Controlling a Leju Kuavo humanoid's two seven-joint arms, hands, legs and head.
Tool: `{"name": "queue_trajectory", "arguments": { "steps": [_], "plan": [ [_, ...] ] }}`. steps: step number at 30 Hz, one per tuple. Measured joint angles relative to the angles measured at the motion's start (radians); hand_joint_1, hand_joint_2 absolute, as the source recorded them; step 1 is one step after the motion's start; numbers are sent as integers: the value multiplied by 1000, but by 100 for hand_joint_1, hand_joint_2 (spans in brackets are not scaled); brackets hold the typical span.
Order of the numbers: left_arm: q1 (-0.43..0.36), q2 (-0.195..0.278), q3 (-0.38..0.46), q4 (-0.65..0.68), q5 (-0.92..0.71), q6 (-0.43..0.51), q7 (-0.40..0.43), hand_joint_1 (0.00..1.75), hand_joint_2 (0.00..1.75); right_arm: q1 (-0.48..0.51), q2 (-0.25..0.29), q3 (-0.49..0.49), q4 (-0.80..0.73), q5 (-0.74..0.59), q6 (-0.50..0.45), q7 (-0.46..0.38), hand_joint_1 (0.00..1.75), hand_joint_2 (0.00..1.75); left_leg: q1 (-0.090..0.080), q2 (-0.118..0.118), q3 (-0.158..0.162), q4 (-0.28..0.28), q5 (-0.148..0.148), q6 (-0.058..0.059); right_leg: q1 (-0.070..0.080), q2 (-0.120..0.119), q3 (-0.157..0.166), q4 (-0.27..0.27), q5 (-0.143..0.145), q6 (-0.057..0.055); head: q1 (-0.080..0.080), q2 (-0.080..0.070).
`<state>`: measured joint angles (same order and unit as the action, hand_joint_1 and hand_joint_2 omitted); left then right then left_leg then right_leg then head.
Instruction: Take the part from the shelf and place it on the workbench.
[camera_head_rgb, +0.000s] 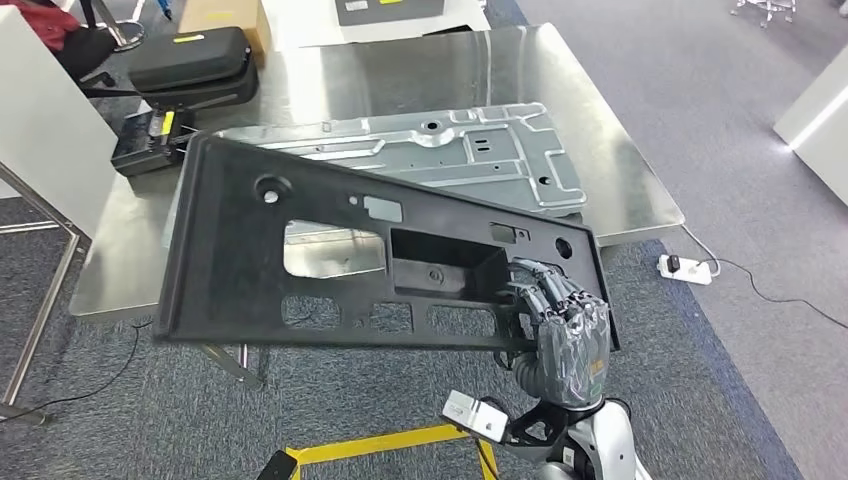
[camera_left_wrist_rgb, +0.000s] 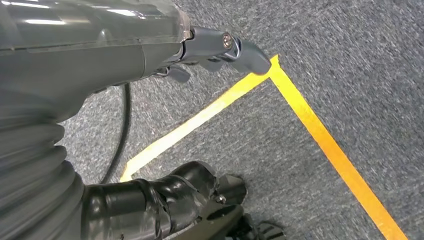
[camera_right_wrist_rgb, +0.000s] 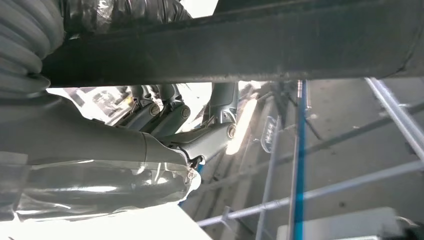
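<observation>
A large black plastic panel (camera_head_rgb: 330, 225) with several cut-outs hangs tilted above the near edge of the steel workbench (camera_head_rgb: 630, 190). My right hand (camera_head_rgb: 562, 325) grips its lower right edge, fingers hooked into an opening. In the right wrist view the panel's edge (camera_right_wrist_rgb: 250, 45) runs as a dark bar across the picture, with my right hand (camera_right_wrist_rgb: 170, 130) curled onto it. My left hand (camera_left_wrist_rgb: 220, 47) hangs over the grey carpet, holding nothing, its fingers loosely bent.
A silver stamped metal sheet (camera_head_rgb: 460, 150) lies on the workbench behind the panel. Black cases (camera_head_rgb: 190, 65) sit at the bench's far left. Yellow tape (camera_head_rgb: 380, 445) marks the carpet below. A power strip (camera_head_rgb: 685, 267) and cable lie on the floor at right.
</observation>
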<state>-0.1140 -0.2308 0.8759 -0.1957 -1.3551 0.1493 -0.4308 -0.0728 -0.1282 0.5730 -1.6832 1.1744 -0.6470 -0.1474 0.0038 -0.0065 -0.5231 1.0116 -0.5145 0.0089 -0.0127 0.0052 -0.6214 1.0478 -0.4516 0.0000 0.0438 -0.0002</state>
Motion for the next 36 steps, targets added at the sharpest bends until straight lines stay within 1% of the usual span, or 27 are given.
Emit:
{"name": "queue_trajectory", "arguments": {
  "steps": [2,3,5,6,7,8,9,10,11,12,14,16,18,19,21,22,23,24,25,26,27,28,30,32,33,34,36],
  "plan": [
    [-1,0,0,0,0,0,0,0,175,-1,0,0,0,0,0,2,175,175,1,1,-7,28,-20,-9,-4,0,11,-10,-3,-13,0,0],
    [-2,0,-1,0,0,0,0,0,175,-2,0,0,0,-1,0,2,175,175,2,1,-27,70,-42,-14,-6,-1,18,-15,-6,-19,0,0],
    [-1,0,-1,0,0,0,0,0,175,-3,0,0,0,-1,0,1,175,175,5,2,-100,202,-92,-20,-5,-3,28,-16,-14,-26,0,0],
    [0,0,-1,0,0,0,0,0,175,-3,0,0,0,-1,0,1,175,175,6,2,-138,259,-103,-22,-5,-3,33,-16,-18,-28,0,0],
    [1,0,-1,0,0,0,0,0,175,-3,0,0,0,-1,0,1,175,175,7,2,-163,287,-96,-23,-4,-2,39,-16,-24,-28,0,0],
    [3,0,-1,0,0,0,0,0,175,-3,0,0,0,-1,0,1,175,175,8,2,-170,275,-67,-22,-4,-1,47,-16,-30,-27,-1,0],
    [3,0,-1,0,0,0,0,0,175,-3,0,0,0,-1,0,1,175,175,8,2,-158,227,-22,-20,-4,1,58,-16,-37,-25,0,0],
    [3,0,-1,0,0,0,0,0,175,-3,0,0,0,-1,0,1,175,175,7,2,-135,158,26,-16,-4,1,68,-16,-45,-22,0,0],
    [3,0,-1,0,0,0,0,0,175,-3,0,0,0,-1,0,1,175,175,5,1,-111,97,60,-12,-2,2,75,-15,-52,-18,0,0],
    [1,0,-1,0,0,0,0,0,175,-4,0,0,0,-1,0,1,175,175,2,1,-92,52,75,-6,-1,2,79,-15,-57,-13,0,0],
    [0,0,-1,0,0,0,0,0,175,-5,0,0,0,-1,1,1,175,175,-4,1,-78,23,68,3,0,3,79,-18,-62,-3,0,0],
    [2,0,-2,0,0,0,0,0,175,-5,0,0,0,-1,1,1,175,175,1,0,-71,10,65,12,1,1,83,-22,-66,7,0,0],
    [1,0,-2,0,0,0,0,0,175,-7,0,0,0,-1,0,1,175,175,6,1,-57,-3,64,23,1,-1,67,21,-90,16,0,0],
    [0,0,-2,0,0,0,0,0,175,-7,0,0,0,-1,0,1,175,175,7,1,-52,-7,62,27,-1,-1,40,73,-111,19,0,0],
    [-1,0,-2,0,0,0,0,0,175,-7,-1,0,1,-1,1,1,175,175,5,1,-44,-7,54,34,-1,-1,-41,204,-152,24,0,0],
    [0,0,-2,0,0,0,0,0,175,-6,-1,0,3,-1,1,2,175,175,5,1,-39,-6,49,35,-1,-1,-74,246,-153,25,0,0],
    [1,0,-2,0,0,0,0,0,175,-6,-1,0,4,-1,1,3,175,175,4,1,-33,-6,44,35,-1,-1,-91,254,-135,25,0,0],
    [1,-1,-2,0,0,0,0,0,175,-6,-1,0,5,-1,1,4,175,175,4,0,-24,-5,37,34,-1,-1,-87,221,-97,23,0,0],
    [2,-1,-2,0,0,0,1,0,175,-6,-1,0,6,-1,2,4,175,175,4,-1,-15,-4,30,32,0,-1,-68,160,-49,20,0,0],
    [1,-2,-2,0,0,0,1,0,175,-7,-1,-1,6,-1,2,5,175,175,3,-2,-7,-3,22,28,1,-2,-44,99,-12,15,0,0],
    [1,-2,-2,0,0,0,2,0,175,-9,-1,-1,7,-1,2,4,175,175,1,-3,-2,-1,14,24,4,-2,-21,45,9,10,0,0],
    [0,-3,-3,0,0,0,3,0,175,-10,-1,-1,7,-1,2,4,175,175,0,-2,0,0,9,19,6,-2,-8,14,15,5,0,0],
    [-2,-4,-3,0,-1,0,3,0,175,-13,-2,-1,8,0,4,5,175,175,-2,-1,0,-1,3,8,9,0,-1,-4,3,-4,-1,0],
    [-4,-5,-4,0,-3,-1,5,0,175,-15,-2,-3,8,0,8,8,175,175,-2,0,-1,7,-8,-1,4,1,6,-10,0,-14,-1,0],
    [-5,-5,-4,0,-4,-1,5,0,175,-17,-2,-5,8,1,11,9,175,175,-1,1,-12,33,-23,-6,1,0,11,-14,-2,-19,-1,0],
    [-6,-5,-4,0,-5,-2,6,0,175,-21,-2,-6,9,2,15,9,175,175,1,1,-36,80,-44,-10,-1,-1,18,-17,-4,-24,-1,0],
    [-7,-6,-5,0,-6,-5,8,0,175,-27,-2,-7,12,5,20,12,175,175,4,1,-113,214,-90,-17,0,-3,26,-18,-12,-30,-2,0]
  ]
}}
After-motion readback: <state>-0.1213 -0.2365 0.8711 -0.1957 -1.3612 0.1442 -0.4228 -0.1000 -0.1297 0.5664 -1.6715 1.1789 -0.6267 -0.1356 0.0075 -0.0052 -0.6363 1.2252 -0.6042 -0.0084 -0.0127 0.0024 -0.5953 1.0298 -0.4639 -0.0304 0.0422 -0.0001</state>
